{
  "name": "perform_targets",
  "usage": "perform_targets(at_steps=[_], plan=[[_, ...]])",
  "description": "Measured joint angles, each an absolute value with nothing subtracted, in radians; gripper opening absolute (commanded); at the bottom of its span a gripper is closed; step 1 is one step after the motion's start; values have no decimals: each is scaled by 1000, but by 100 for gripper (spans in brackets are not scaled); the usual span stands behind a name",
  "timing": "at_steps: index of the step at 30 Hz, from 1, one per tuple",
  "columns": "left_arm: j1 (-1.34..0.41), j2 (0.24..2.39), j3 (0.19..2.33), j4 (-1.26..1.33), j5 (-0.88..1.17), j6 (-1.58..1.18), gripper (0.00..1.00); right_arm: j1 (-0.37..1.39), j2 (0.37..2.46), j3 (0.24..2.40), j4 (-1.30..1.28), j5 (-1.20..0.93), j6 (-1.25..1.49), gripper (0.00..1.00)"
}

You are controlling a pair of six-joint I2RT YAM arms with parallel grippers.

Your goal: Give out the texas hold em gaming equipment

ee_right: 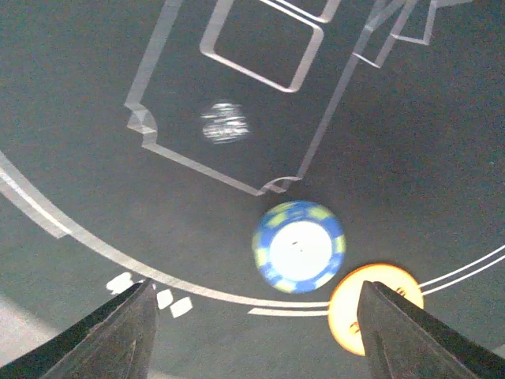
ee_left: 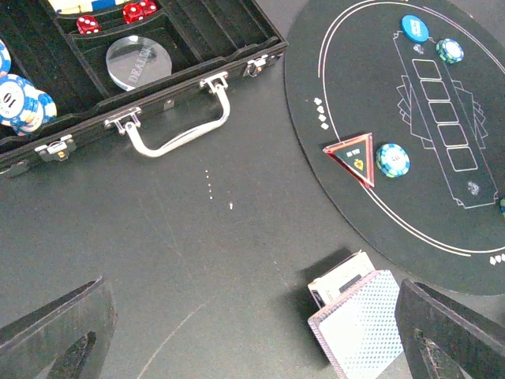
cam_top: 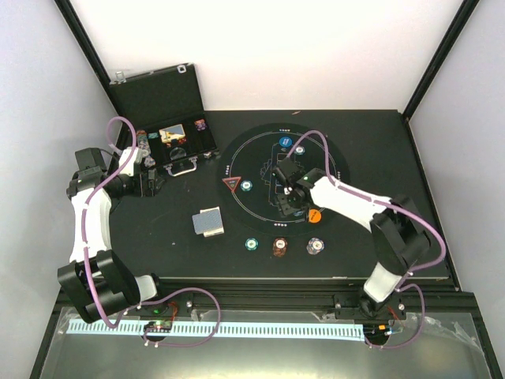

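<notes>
Your right jaws hang spread over the blue chip (ee_right: 298,246), apparently lying beside the orange disc (ee_right: 371,309) as a seat's stake, while your left jaws gape by the cards (ee_left: 363,332).

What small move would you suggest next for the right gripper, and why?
Probably lift the right gripper straight up: its jaws stand open, and the blue chip lies free on the mat beside the orange disc, so nothing is held.
</notes>
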State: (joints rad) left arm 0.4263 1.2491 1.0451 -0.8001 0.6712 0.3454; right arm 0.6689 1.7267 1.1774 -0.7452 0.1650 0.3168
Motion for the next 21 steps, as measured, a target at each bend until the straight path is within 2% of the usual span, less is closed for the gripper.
perform_targets(at_steps=[8, 21], plan=[[426, 1249, 1045, -800, 682, 345, 99, 862, 1575, 1148, -773, 148, 374, 81], [426, 1249, 1045, -800, 689, 345, 99, 989, 1556, 1072, -841, 91, 408, 82]])
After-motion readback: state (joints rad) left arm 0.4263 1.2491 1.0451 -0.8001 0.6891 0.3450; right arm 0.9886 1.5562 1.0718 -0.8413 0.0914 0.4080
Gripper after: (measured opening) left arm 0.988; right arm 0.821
